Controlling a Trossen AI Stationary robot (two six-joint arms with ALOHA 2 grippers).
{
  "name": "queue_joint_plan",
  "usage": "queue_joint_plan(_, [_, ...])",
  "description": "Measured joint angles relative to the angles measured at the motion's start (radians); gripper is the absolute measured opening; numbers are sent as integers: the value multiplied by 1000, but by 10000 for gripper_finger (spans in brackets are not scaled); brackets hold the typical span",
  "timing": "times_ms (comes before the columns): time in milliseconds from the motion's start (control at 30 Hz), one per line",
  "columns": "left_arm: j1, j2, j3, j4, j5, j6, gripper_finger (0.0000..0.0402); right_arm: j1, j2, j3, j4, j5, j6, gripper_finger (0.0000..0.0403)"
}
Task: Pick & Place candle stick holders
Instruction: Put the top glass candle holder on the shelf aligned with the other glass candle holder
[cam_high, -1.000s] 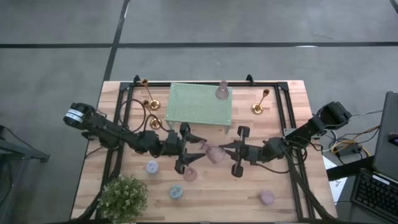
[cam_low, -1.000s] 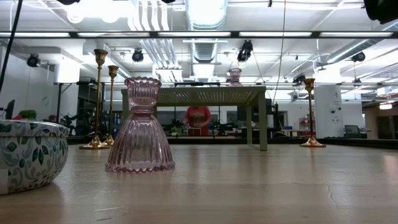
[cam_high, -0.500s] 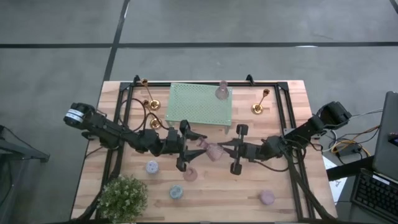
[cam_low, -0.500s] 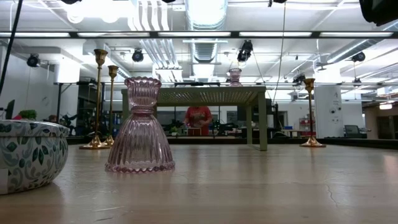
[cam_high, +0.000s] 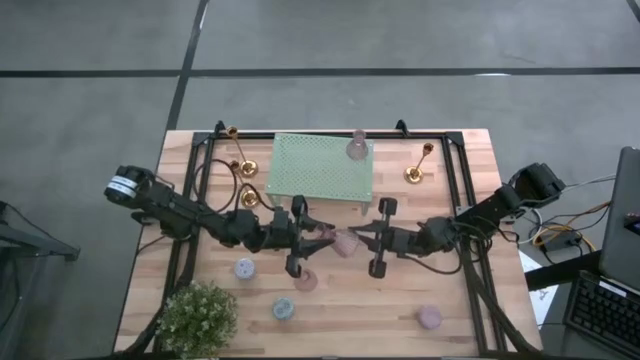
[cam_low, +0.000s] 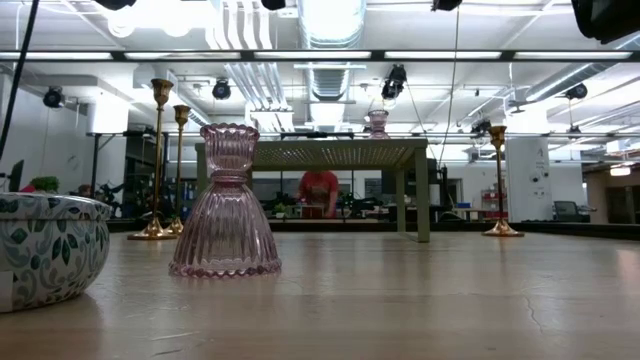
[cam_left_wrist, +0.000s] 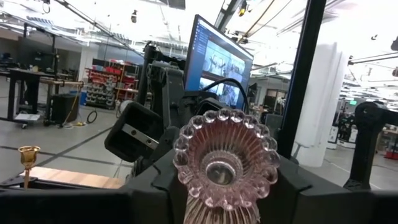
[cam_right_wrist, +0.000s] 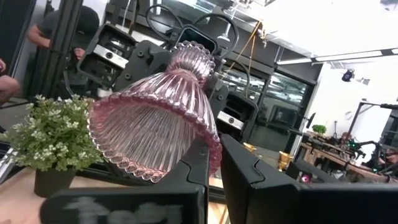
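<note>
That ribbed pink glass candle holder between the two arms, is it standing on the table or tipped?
Tipped and lifted. The ribbed pink glass candle holder lies sideways, its flared base rim pinched by the right gripper, its beaded top at the left gripper.

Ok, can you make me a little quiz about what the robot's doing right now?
1. True or false: the middle pink glass holder stands upright on the table.
2. How many gold candlesticks are there? A two, B three, C five.
3. What sits on the green rack?
Key: 1 false, it is tilted in the right gripper, which is shut on its base rim. 2 B. 3 another pink holder.
</note>
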Motion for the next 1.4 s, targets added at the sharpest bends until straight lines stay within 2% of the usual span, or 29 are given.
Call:
queue_joint_plan(267, [2,0,0,-6,-5,12,145,-5,0,-2,-25,2,4,19])
queue_joint_plan(367, [4,-1,0,-12,-7,22,145,-5,0,-3,-32,12,7,38])
queue_joint_plan(600, [5,-25,0,-33,-26,46,144,-3,-1,-6,-50,116,32,88])
queue_joint_plan(833, [12,-61,0,-156,-100,51,144,-3,-8,-8,-84,123,31,119])
queue_joint_plan(1067, [28,-103,0,-308,-186,50,144,-3,-24,-8,-134,231,1,140])
queue_joint_plan(1400, [128,-128,0,-489,-244,19,144,5,-64,-9,-135,240,-17,140])
